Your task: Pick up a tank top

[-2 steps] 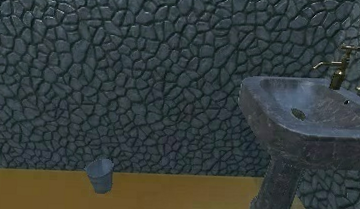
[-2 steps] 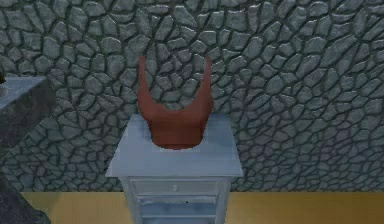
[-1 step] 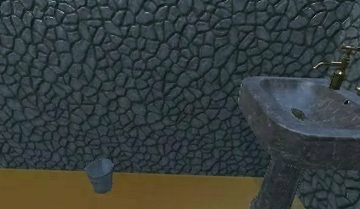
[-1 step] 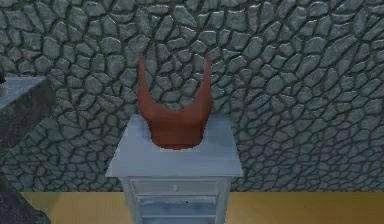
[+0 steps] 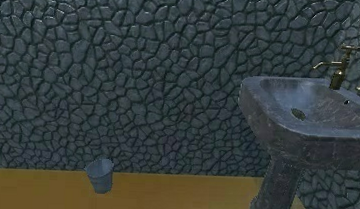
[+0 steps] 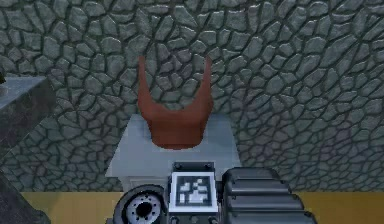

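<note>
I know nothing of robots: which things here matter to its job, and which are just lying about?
For the job:
- red-brown tank top, on a pale grey block

Just lying about:
- pedestal sink with a brass tap
- small blue-grey bin

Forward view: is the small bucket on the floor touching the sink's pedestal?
Apart. The forward view shows the bucket standing well left of the sink's pedestal, with a wide strip of bare floor between them.
</note>
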